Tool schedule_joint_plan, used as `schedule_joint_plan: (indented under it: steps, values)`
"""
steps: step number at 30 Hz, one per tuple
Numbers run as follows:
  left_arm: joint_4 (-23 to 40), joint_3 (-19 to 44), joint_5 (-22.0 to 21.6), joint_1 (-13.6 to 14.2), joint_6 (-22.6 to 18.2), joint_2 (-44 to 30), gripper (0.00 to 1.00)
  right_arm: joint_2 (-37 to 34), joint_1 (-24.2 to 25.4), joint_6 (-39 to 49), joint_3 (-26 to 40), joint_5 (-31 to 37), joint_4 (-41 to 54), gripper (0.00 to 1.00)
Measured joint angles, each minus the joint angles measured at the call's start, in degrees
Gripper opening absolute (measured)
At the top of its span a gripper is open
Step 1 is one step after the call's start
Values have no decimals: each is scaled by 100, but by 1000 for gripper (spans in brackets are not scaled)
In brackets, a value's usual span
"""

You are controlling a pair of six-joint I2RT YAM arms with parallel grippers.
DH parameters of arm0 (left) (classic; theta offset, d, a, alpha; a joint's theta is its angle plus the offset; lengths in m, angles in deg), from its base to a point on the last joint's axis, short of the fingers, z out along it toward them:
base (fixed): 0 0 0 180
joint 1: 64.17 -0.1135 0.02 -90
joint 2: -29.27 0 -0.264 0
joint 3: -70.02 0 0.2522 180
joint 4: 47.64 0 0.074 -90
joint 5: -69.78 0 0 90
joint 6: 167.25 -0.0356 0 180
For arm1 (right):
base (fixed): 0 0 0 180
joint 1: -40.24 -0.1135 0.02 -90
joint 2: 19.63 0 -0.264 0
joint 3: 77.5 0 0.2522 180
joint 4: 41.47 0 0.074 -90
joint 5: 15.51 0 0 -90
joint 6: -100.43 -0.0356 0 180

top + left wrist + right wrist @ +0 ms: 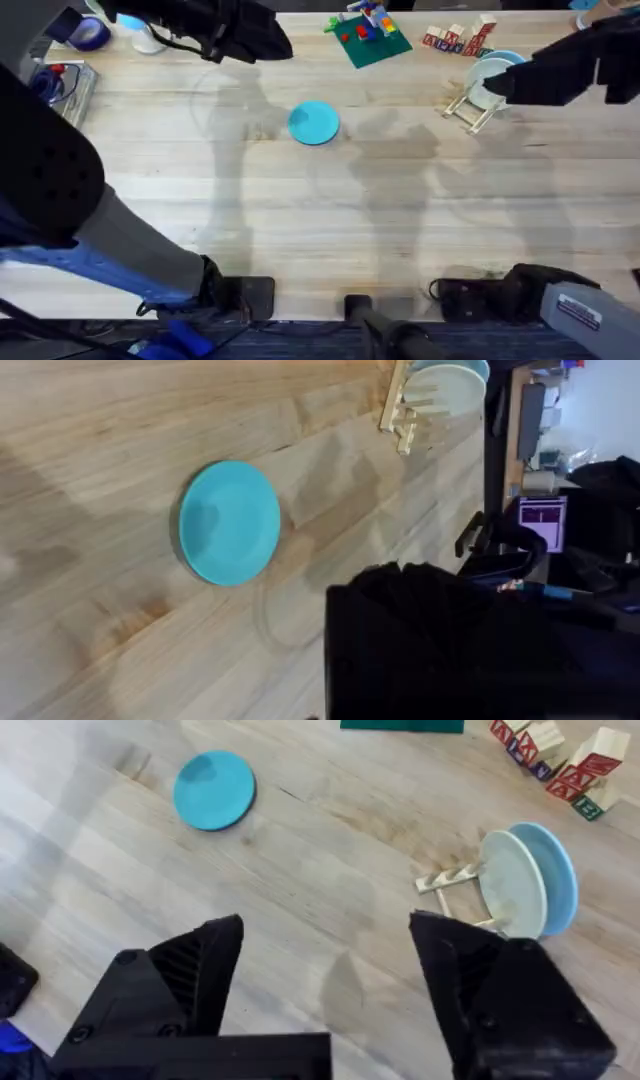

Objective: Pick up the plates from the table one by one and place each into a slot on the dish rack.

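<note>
The light wooden table runs wide and mostly bare across the middle and lower part of the overhead frame. A bright blue plate lies flat above centre, alone, with open wood on every side. At the upper right the dish rack stands near the far edge, two plates upright in its slots: a pale cream one in front and a light blue one just behind it. Wooden letter blocks sit just beyond the rack, and a green baseplate with bricks lies to their left. The right gripper hangs near the dish rack with its jaws spread wide, holding nothing. The left arm crosses the upper left corner; its gripper is shut.
</note>
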Motion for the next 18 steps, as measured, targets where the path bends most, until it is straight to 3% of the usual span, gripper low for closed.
schedule_joint_plan:
  steps: [6,11,18]
  values:
    - [-135,0,204,-168,-324,-114,41,2,0,0,0,0,0,996]
    - [-89,0,348,-141,-583,-342,40,0,0,0,0,-1,0,995]
    - [229,-4,127,-98,-760,-387,40,2,0,0,0,0,0,996]
